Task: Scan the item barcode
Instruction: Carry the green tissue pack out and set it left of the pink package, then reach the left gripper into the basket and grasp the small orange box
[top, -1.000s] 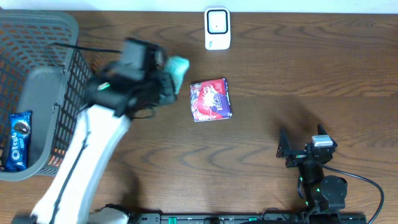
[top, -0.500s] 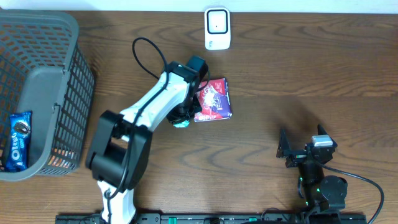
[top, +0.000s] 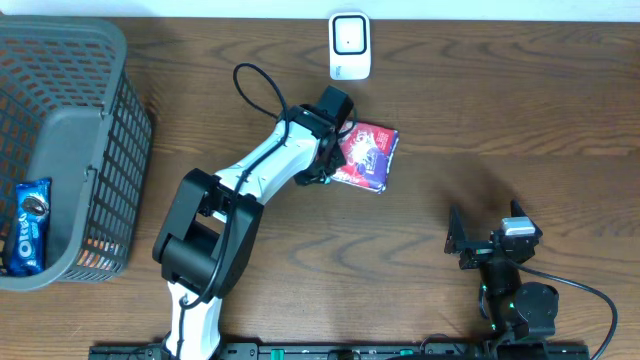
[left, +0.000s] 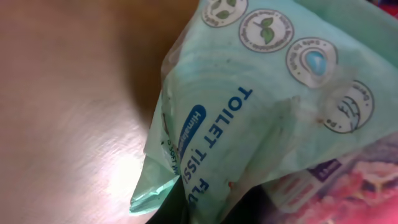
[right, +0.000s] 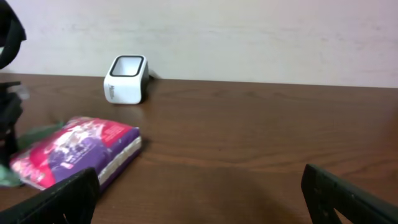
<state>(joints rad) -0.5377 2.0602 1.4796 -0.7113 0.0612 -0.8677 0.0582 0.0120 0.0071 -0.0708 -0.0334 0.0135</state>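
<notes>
Just left of the table's middle, the green tissue pack (left: 249, 112) sits low by the wood. It is pinched by the left gripper (top: 327, 168), whose jaws are closed tight on a crumpled corner of the wrapper. Whether the pack rests on the wood or hangs just above it cannot be told. From overhead it is almost wholly hidden under the gripper and its camera.

Its far side presses against a pink pack (top: 368, 157), which lies flat and skewed on the table (top: 500, 110), just to the right of the gripper. Beyond both, near the back edge and the pale wall, the scanner (top: 349, 45) stands upright with its window turned upward. A strip of bare wood separates it from the pink pack. A black cable (top: 255, 85) loops off the left arm toward the back left.

Well to the left, a gray basket (top: 130, 110) fills the table's left end, with a blue cookie packet (top: 30, 225) inside. The right gripper (top: 485, 238) sits near the front right, well apart, its jaws spread wide and holding nothing. A wide stretch of wood lies between it and the pink pack.
</notes>
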